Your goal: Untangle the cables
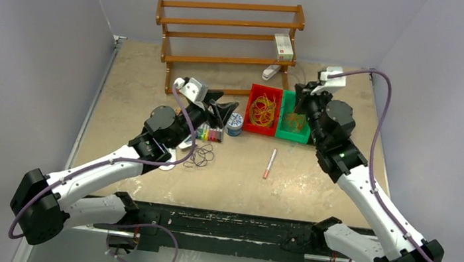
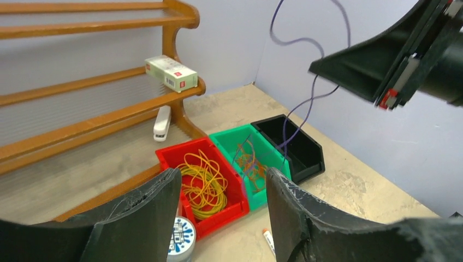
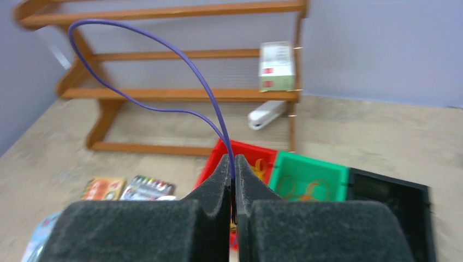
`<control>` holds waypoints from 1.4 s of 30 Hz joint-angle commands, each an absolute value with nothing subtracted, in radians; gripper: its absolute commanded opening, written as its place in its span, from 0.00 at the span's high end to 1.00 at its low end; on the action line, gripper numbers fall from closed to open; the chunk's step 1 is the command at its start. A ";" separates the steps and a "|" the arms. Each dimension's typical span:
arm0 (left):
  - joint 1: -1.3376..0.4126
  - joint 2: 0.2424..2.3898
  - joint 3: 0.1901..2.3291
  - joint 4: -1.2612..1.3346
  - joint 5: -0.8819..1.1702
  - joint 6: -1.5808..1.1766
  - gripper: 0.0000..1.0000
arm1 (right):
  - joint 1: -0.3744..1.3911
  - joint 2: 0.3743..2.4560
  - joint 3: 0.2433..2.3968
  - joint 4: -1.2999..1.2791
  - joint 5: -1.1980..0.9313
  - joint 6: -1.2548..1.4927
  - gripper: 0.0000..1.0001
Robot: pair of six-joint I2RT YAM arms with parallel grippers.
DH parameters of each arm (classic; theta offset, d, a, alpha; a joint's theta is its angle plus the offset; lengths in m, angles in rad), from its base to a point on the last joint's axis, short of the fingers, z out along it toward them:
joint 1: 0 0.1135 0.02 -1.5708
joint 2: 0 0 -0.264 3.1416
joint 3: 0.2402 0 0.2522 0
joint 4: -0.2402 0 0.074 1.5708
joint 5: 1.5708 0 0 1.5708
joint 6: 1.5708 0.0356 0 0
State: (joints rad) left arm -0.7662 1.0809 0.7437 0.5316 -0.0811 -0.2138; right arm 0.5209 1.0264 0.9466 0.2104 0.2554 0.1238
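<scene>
Right gripper [image 3: 233, 161]: fingers pressed together on one purple cable [image 3: 109, 21] above the green bin [image 1: 290, 137]. From the pinch the narrow loop rises and sweeps left in its own wrist view, and it stands near upright in the left wrist view, low end toward that bin. Left gripper [image 2: 221, 177]: fingers well apart, nothing between them. Yellow cables [image 1: 262, 110] lie in the red bin [image 1: 260, 132], orange cables [image 1: 295, 120] in the green bin, dark cables [image 1: 199, 156] heaped on the table [image 1: 316, 181] by the left arm.

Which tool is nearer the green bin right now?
Right. The right tool hangs just above the green bin, shut on a purple cable; the left tool is open to the left of the red bin.
</scene>
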 commanded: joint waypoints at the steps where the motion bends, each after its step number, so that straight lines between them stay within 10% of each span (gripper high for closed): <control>1: -0.767 1.037 0.727 0.504 -0.147 -0.264 0.42 | 0.453 1.034 1.010 0.206 0.421 0.120 1.00; 42: -0.766 1.150 0.856 0.119 -0.401 -0.480 0.31 | -0.018 1.319 0.799 0.565 0.656 0.176 1.00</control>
